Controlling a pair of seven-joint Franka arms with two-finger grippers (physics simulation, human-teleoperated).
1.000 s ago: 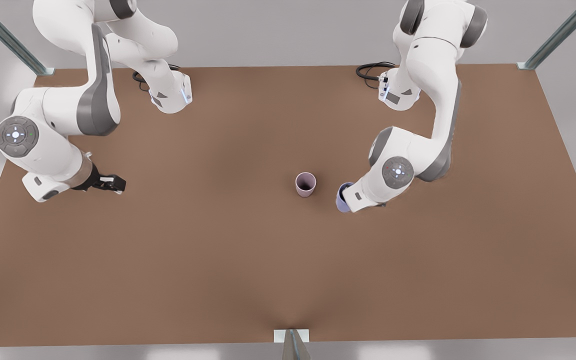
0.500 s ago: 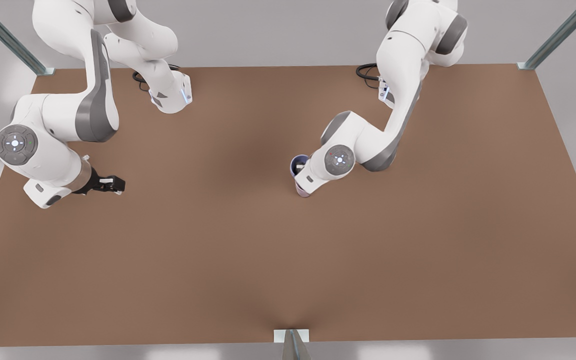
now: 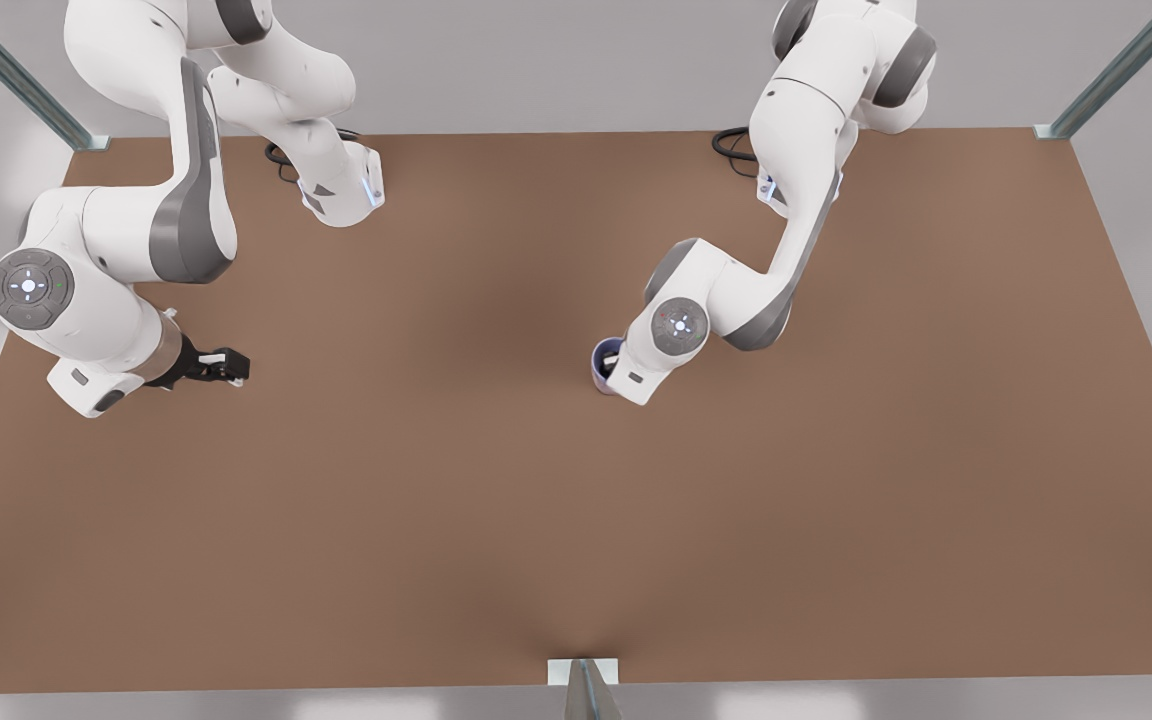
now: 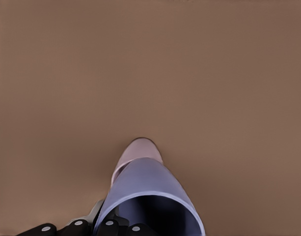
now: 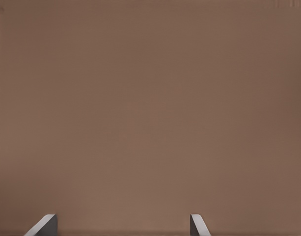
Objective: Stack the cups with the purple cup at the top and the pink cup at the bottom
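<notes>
Left wrist view: purple cup (image 4: 145, 189) in left gripper (image 4: 107, 227).

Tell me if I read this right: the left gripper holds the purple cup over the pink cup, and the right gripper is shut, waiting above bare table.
Not quite. The right gripper is open: the right wrist view shows its fingertips wide apart above bare table. The rest holds: in the left wrist view the left gripper holds the purple cup over the pink cup.

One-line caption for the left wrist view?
Left gripper holds the purple cup over the pink cup.
</notes>
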